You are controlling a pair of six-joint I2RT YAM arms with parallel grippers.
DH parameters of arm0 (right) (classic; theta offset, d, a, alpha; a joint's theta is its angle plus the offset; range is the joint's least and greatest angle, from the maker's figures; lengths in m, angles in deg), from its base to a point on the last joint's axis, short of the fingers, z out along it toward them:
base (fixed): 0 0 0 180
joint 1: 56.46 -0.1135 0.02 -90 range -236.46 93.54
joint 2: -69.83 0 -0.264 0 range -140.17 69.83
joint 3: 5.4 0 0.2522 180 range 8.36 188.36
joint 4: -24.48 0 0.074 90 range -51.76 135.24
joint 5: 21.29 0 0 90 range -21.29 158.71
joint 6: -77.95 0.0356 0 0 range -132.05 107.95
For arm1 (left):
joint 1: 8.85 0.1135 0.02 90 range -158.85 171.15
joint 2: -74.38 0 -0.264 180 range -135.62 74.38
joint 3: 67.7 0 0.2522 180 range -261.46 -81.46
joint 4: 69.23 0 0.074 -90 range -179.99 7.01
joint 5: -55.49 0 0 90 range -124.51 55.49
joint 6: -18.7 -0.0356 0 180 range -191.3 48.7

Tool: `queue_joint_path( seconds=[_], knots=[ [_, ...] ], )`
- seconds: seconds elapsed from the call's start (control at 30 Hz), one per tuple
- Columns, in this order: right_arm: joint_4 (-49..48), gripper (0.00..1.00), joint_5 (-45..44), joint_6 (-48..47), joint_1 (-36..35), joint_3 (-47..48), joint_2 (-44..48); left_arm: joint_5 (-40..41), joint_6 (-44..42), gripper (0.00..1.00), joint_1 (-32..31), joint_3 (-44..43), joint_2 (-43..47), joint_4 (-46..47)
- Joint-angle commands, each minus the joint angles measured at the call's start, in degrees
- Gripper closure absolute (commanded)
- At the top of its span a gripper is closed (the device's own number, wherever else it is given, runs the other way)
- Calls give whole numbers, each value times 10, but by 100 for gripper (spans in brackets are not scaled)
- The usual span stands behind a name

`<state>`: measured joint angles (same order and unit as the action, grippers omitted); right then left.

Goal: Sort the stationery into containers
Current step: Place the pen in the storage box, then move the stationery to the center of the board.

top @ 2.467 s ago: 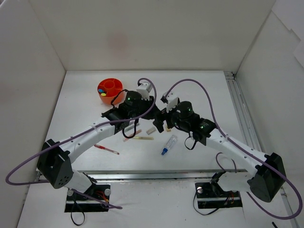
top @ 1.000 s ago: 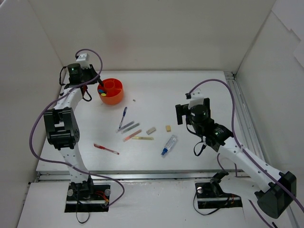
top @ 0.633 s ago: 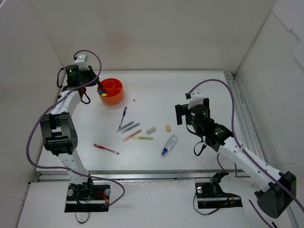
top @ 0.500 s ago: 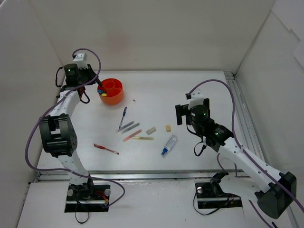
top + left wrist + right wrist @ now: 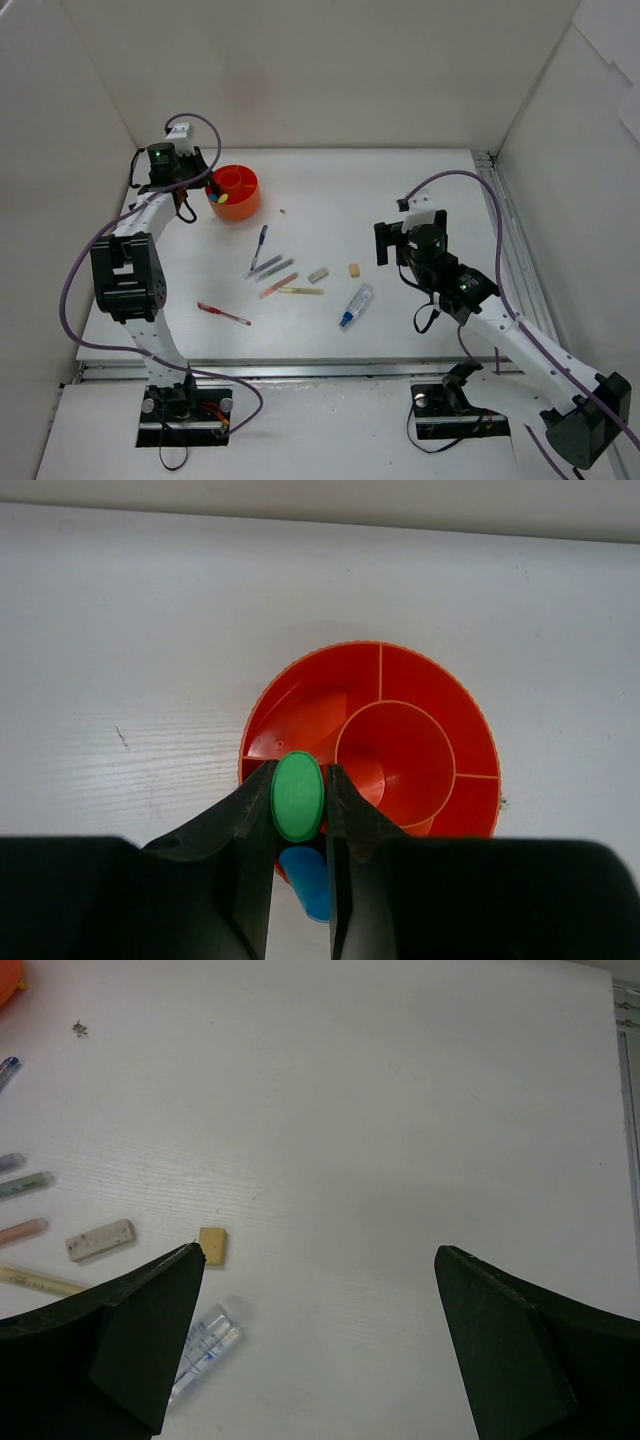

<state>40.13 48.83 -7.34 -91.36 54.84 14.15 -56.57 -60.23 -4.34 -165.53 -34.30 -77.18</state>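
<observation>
Your left end effector [image 5: 298, 780] is narrowed onto a green-capped highlighter [image 5: 297, 798], which you see end-on, pinched between the two fingers [image 5: 250, 830]. It hangs over the near rim of the orange desk organizer [image 5: 430, 690], above the outer ring rather than the centre well [image 5: 395, 755]. A blue cap [image 5: 308, 882] shows just beneath it between the fingers. Whether that cap stands inside a compartment you cannot tell from the wrist view. From above, the organizer sits at the far left of the table [image 5: 400, 190], with the left arm stretched out to it.

Your right end effector [image 5: 318, 1252] stands wide with nothing between its fingers, hovering over the table to the right of the loose stationery. Below it lie a small beige eraser [image 5: 211, 1243], a longer eraser [image 5: 100, 1240] and the clear tube [image 5: 205, 1348]. Further left in the overhead view you have a blue pen [image 5: 260, 240], a grey pen [image 5: 265, 264] and, nearest the arm bases, a red pen [image 5: 224, 314].
</observation>
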Motion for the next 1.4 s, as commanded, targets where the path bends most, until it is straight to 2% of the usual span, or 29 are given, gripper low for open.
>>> queue_joint_path(
  seconds=[0.0, 0.03, 0.07, 0.13, 0.17, 0.33, 0.37, 0.43, 0.53, 0.57, 0.7, 0.83, 0.97, 1.07, 1.17, 1.37],
  knots=[
    [-6, 2, -2, 12, 3, 11, 5, 11, -8, 92, -2, -33, 8, 7],
    [-5, 2, -1, 14, 4, 12, 3, 12, -7, 88, -2, -34, 8, 4],
    [-2, 2, 0, 14, 3, 12, 3, 16, -6, 78, -2, -32, 11, 0],
    [1, 2, 1, 16, 3, 15, 2, 14, -5, 69, -2, -18, 24, 6],
    [4, 2, 0, 17, 1, 16, 3, 15, -4, 60, -2, -13, 29, 9],
    [8, 2, 10, 23, 3, 13, 11, 8, -2, 51, -2, 14, 69, 17],
    [10, 2, 13, 24, 3, 12, 11, 7, 0, 44, -2, 21, 75, 16],
    [14, 2, 24, 32, 3, 11, 11, 4, 10, 40, -2, 31, 95, 16],
    [24, 2, 24, 62, 2, 12, 1, -2, 24, 13, -2, 47, 136, 14],
    [31, 2, 25, 82, 3, 11, -3, -3, 39, 1, -2, 62, 148, 14],
    [32, 2, 47, 135, 1, -8, -7, 10, 106, 0, -2, 122, 259, -3],
    [33, 2, 42, 164, -17, -29, -30, 11, 172, 0, -14, 236, 386, -23],
    [39, 2, 48, 113, -80, -38, -77, 70, 218, 0, -75, 325, 506, -74],
    [59, 2, 91, 57, -105, -31, -107, 71, 227, 0, -114, 391, 595, -87],
    [114, 2, 122, 31, -113, -6, -123, 72, 229, 0, -133, 421, 637, -133],
    [180, 2, 119, 86, -115, 14, -120, 79, 221, 0, -138, 450, 706, -198]
  ],
)
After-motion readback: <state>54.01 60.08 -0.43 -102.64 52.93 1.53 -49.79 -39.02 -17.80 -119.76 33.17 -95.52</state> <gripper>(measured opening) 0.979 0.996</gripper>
